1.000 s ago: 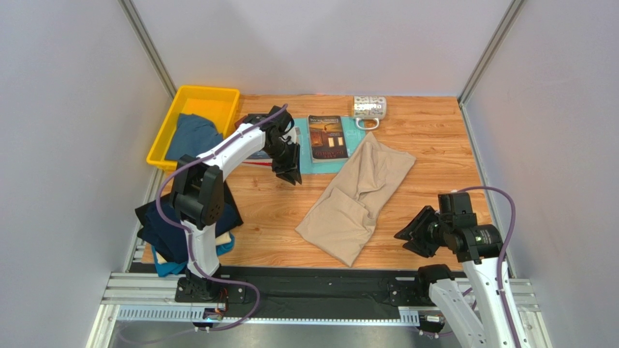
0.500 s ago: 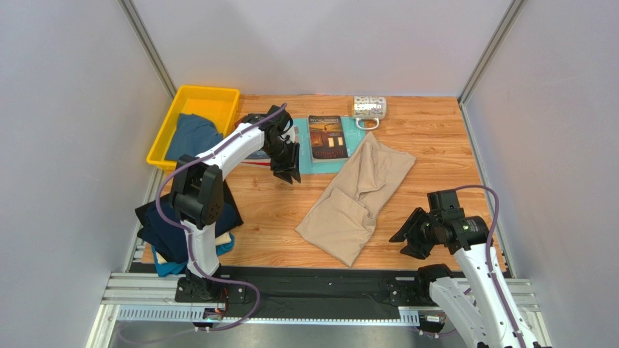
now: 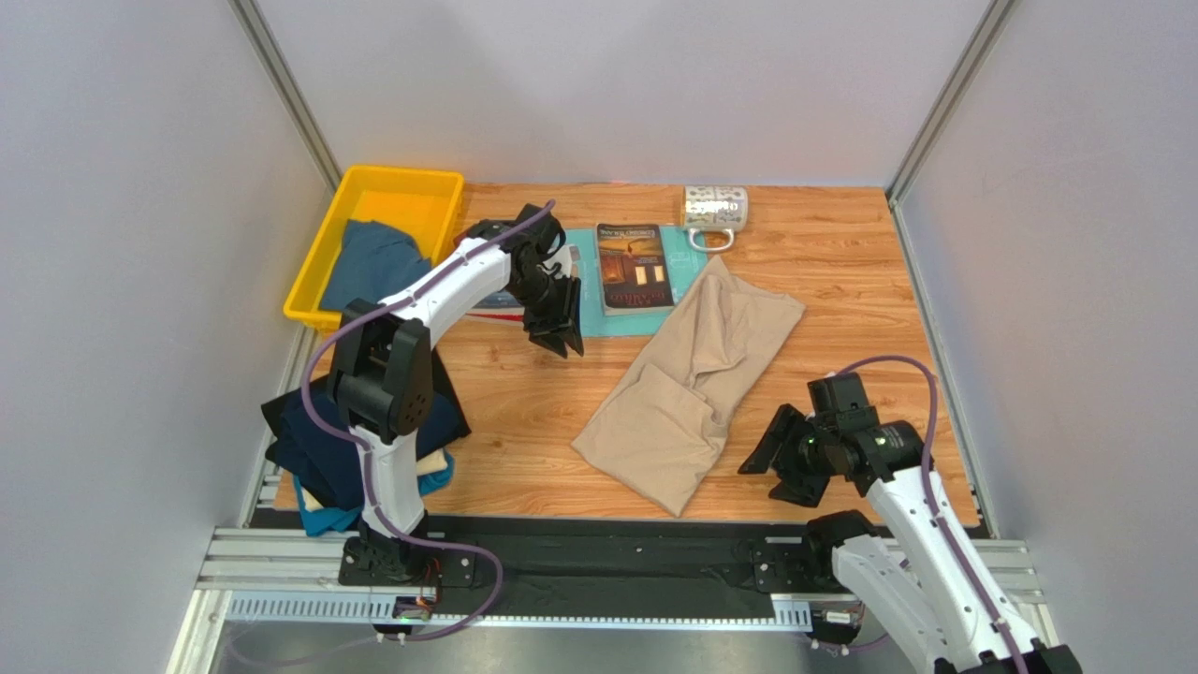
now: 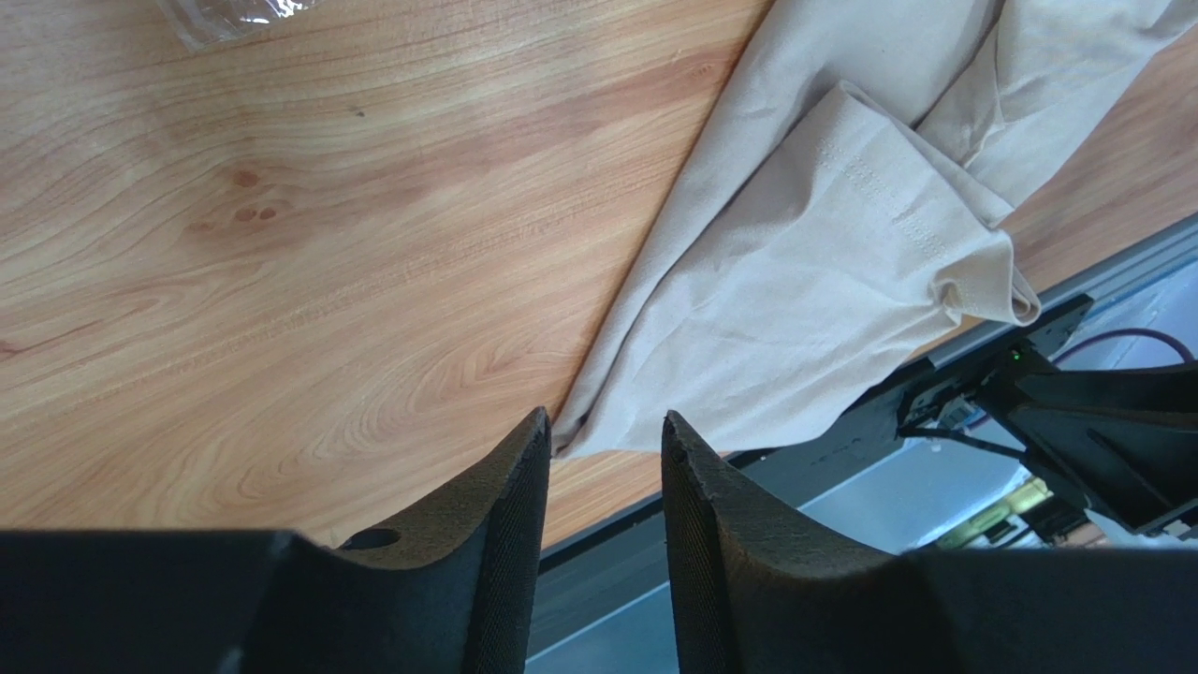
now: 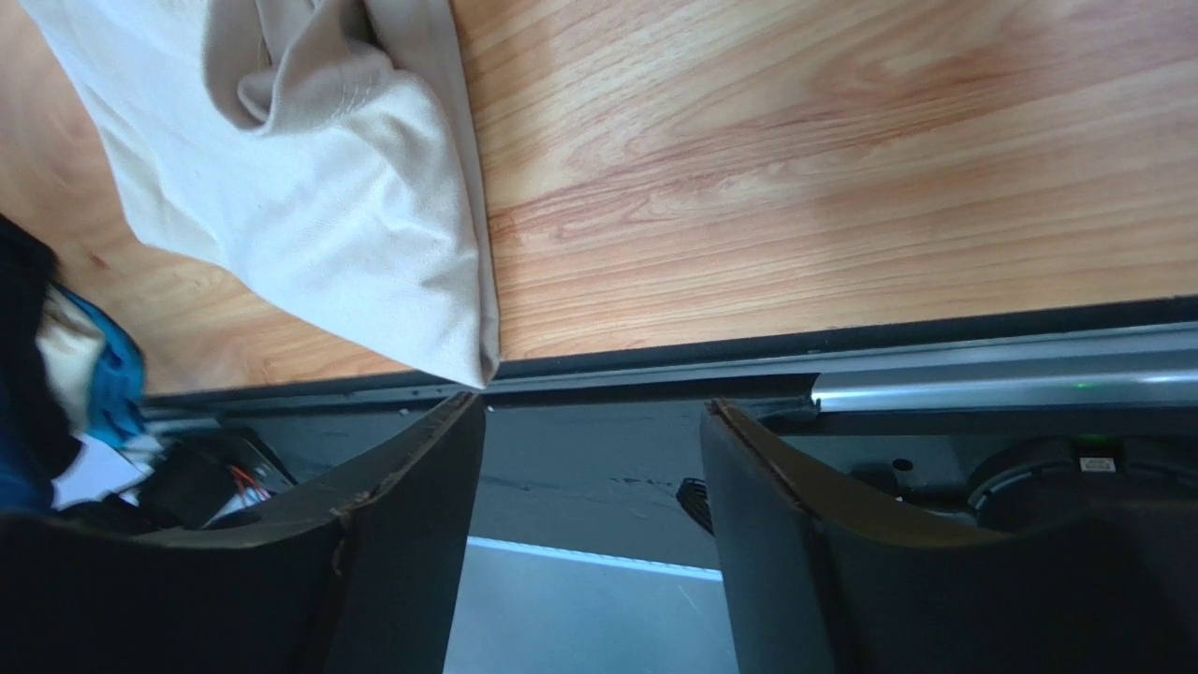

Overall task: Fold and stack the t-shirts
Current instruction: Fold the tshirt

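A large beige t-shirt lies crumpled and partly folded on the wooden table. It also shows in the left wrist view and the right wrist view. A dusty blue shirt lies in the yellow bin. Dark navy and teal shirts are piled at the near left edge. My left gripper hovers left of the beige shirt, jaws a little apart and empty. My right gripper is open and empty, just right of the shirt's near corner.
A book lies on a flat light-teal board behind the beige shirt. A patterned mug lies on its side at the back. Grey walls close in both sides. The black rail runs along the table's near edge.
My right gripper has moved left and slightly down toward the beige shirt's near corner. My left arm has hardly moved. The shirts lie as before.
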